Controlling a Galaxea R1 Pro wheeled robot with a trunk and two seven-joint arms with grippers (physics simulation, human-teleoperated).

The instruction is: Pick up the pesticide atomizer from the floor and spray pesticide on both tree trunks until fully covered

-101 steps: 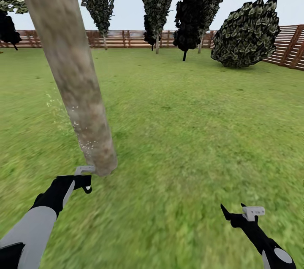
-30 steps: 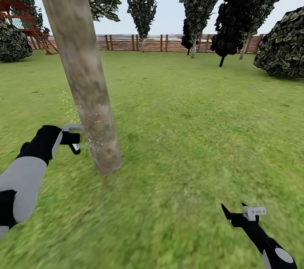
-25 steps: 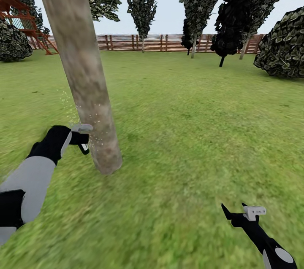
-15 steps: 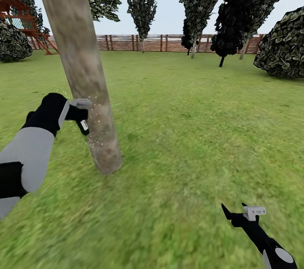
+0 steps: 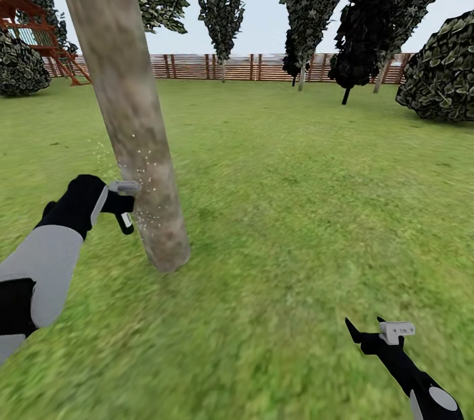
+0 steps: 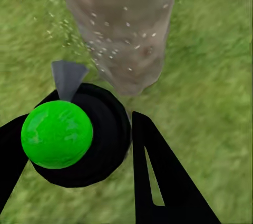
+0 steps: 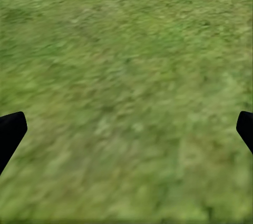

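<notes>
A thick leaning grey-brown tree trunk (image 5: 125, 97) rises from the lawn at the left of the head view; up close it is the tree trunk (image 6: 124, 23). My left gripper (image 5: 125, 206) is beside its lower part, shut on the pesticide atomizer (image 5: 125, 221), whose black body and green spot (image 6: 57, 134) sit between the dark fingers (image 6: 158, 182). White pesticide specks (image 5: 146, 173) dot the bark and drift at the trunk's left edge, also as specks (image 6: 105, 50). My right gripper (image 5: 385, 334) hangs open low over the grass at the lower right.
A brown slat fence (image 5: 263, 66) closes the far side of the lawn. Thin-trunked dark trees (image 5: 309, 5) stand along it, a round bush (image 5: 441, 71) at the right, a red play structure (image 5: 29, 31) and another bush at the far left. Grass (image 7: 126, 92) lies under the right gripper.
The head view turned left since the oldest frame. In the last second my left gripper rose along the trunk with the atomizer, then dropped back lower. The right arm stayed still.
</notes>
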